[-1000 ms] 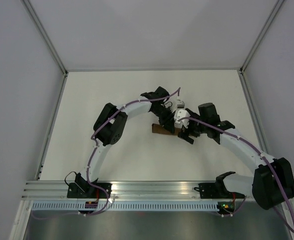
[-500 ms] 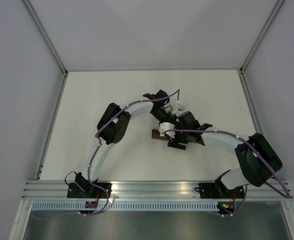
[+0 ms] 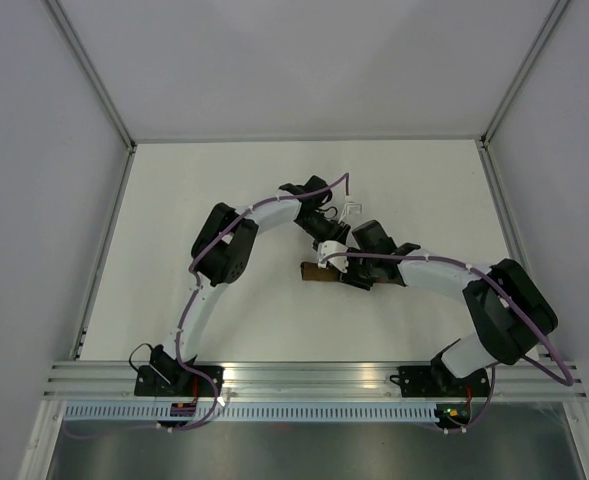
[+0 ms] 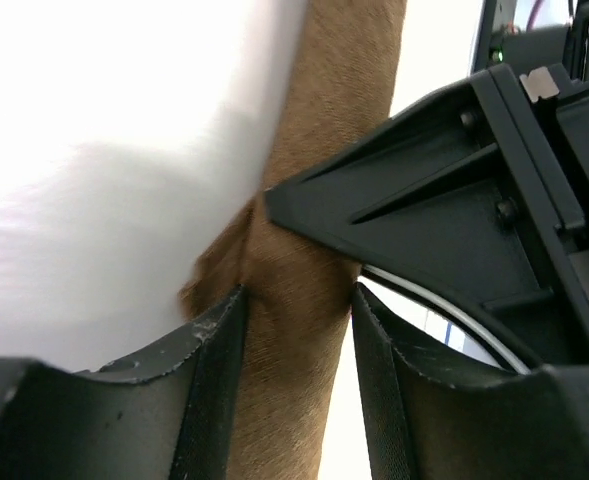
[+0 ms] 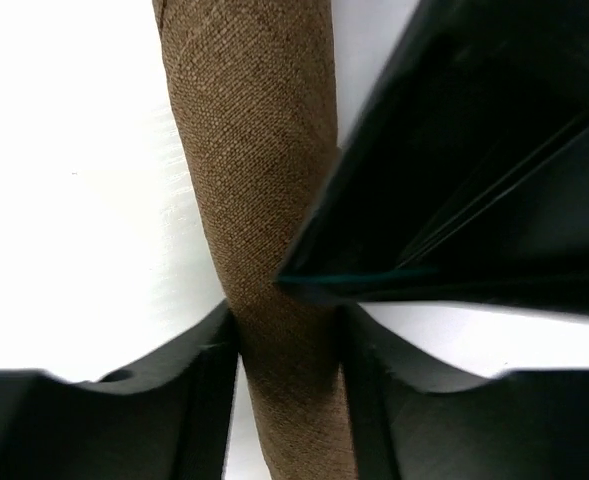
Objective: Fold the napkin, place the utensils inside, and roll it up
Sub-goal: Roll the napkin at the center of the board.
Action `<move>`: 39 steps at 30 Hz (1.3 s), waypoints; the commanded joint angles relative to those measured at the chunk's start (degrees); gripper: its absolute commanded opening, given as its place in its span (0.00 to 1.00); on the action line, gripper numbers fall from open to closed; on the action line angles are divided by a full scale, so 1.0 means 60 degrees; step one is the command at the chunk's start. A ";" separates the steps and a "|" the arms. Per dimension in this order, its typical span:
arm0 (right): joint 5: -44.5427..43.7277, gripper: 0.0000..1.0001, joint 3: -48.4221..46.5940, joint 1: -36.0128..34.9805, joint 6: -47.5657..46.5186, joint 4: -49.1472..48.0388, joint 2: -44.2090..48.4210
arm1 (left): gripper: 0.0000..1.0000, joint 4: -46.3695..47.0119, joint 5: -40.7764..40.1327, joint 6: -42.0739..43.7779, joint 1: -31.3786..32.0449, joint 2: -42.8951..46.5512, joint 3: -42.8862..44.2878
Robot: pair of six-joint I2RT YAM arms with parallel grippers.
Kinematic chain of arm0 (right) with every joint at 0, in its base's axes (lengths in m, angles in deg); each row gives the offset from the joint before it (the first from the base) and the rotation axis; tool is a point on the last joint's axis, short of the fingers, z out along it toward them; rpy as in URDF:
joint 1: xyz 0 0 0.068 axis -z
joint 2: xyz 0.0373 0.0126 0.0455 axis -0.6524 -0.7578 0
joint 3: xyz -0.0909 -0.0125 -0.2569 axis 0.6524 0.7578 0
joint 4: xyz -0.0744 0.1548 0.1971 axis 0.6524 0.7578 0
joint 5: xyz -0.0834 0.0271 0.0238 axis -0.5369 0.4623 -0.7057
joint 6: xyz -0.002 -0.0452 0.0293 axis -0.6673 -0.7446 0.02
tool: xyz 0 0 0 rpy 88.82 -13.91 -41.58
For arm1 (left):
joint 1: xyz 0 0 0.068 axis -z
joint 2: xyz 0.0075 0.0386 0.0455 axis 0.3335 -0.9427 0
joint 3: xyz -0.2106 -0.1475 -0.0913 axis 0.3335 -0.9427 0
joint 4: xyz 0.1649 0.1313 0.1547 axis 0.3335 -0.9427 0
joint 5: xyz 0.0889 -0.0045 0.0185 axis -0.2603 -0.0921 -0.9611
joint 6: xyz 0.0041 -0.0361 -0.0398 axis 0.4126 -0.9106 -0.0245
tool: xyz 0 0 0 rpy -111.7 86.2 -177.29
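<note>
napkin [image 3: 309, 272]: rolled into a tight tube, lying flat on table [image 3: 174, 200], about midway between its left and right edges | left end effector [image 4: 296, 300]: narrow, fingers against both sides of the roll | right end effector [image 5: 286, 320]: narrow, clamped across the roll, just beside the left one

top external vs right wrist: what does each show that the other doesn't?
Top external only: left arm and right arm whole, on the table. Right wrist only: the napkin weave up close, rolled into a tube, the right pincer straddling it. Both: the napkin, with the left pincer reaching in beside the right.
</note>
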 commanded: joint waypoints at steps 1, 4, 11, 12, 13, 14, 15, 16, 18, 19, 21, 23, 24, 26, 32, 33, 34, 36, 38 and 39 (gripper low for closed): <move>-0.0131 0.46 -0.0251 -0.0006 0.0368 0.0427 -0.0196 | 0.52 0.0926 0.0039 -0.0937 -0.0462 0.0622 0.0027; -0.0058 0.46 -0.0427 -0.0006 0.0471 0.0646 -0.0356 | 0.52 0.1411 0.0171 -0.1421 -0.0770 0.0900 0.0027; -0.0028 0.44 -0.1333 0.0052 0.1203 0.1305 -0.1292 | 0.52 0.2642 -0.0412 -0.3220 -0.1722 0.1910 -0.0046; -0.0057 0.44 -0.1481 0.0082 0.1581 0.1321 -0.1439 | 0.52 0.2991 -0.0560 -0.3428 -0.1883 0.2100 -0.0104; -0.0072 0.44 -0.1627 0.0126 0.1803 0.1364 -0.1571 | 0.52 0.3256 -0.0561 -0.3937 -0.2203 0.2291 -0.0395; -0.0087 0.44 -0.1919 0.0184 0.2095 0.1394 -0.1877 | 0.52 0.3490 -0.0735 -0.4203 -0.2352 0.2771 -0.0601; -0.0072 0.44 -0.2066 0.0301 0.2562 0.1438 -0.2040 | 0.52 0.3870 -0.1012 -0.4380 -0.2629 0.3008 -0.0777; -0.0087 0.45 -0.2227 0.0360 0.2885 0.1482 -0.2215 | 0.52 0.4077 -0.1015 -0.4527 -0.2747 0.3228 -0.1214; -0.0087 0.45 -0.2711 0.0536 0.3486 0.1584 -0.2816 | 0.52 0.4342 -0.1640 -0.4996 -0.2967 0.3990 -0.1670; -0.0130 0.45 -0.2915 0.0565 0.4156 0.1628 -0.3035 | 0.52 0.4487 -0.1718 -0.5070 -0.2997 0.4267 -0.2093; -0.0204 0.45 -0.3531 0.0624 0.4877 0.1818 -0.3753 | 0.52 0.4606 -0.2244 -0.5231 -0.3012 0.4971 -0.2563; -0.0262 0.45 -0.4188 0.0653 0.5873 0.2008 -0.4442 | 0.51 0.4825 -0.2624 -0.5465 -0.3012 0.5396 -0.3252; -0.0219 0.45 -0.4424 0.0639 0.6124 0.2096 -0.4647 | 0.51 0.5014 -0.2728 -0.5611 -0.3012 0.5862 -0.3544; -0.0233 0.46 -0.5038 0.0668 0.6984 0.2127 -0.5158 | 0.51 0.5467 -0.2744 -0.5962 -0.3012 0.6289 -0.4365; 0.0030 0.47 -0.6313 0.0668 0.8746 0.1864 -0.6316 | 0.51 0.6260 -0.3210 -0.6564 -0.2998 0.7375 -0.6109; 0.0175 0.46 -0.6446 0.0683 0.9227 0.1819 -0.6449 | 0.51 0.6276 -0.3473 -0.6622 -0.2998 0.7477 -0.6473; 0.0278 0.46 -0.6578 0.0668 0.9435 0.1659 -0.6639 | 0.51 0.6363 -0.3723 -0.6768 -0.2998 0.7609 -0.6636; 0.0527 0.47 -0.6696 0.0654 0.9917 0.1497 -0.6772 | 0.51 0.6437 -0.4207 -0.6813 -0.2998 0.7581 -0.6886; 0.0572 0.47 -0.6770 0.0581 1.0051 0.1351 -0.6846 | 0.51 0.6437 -0.4631 -0.6857 -0.2998 0.7348 -0.6931; 0.0790 0.48 -0.6756 0.0566 1.0182 0.1278 -0.6861 | 0.51 0.6481 -0.4764 -0.6930 -0.2998 0.7245 -0.6931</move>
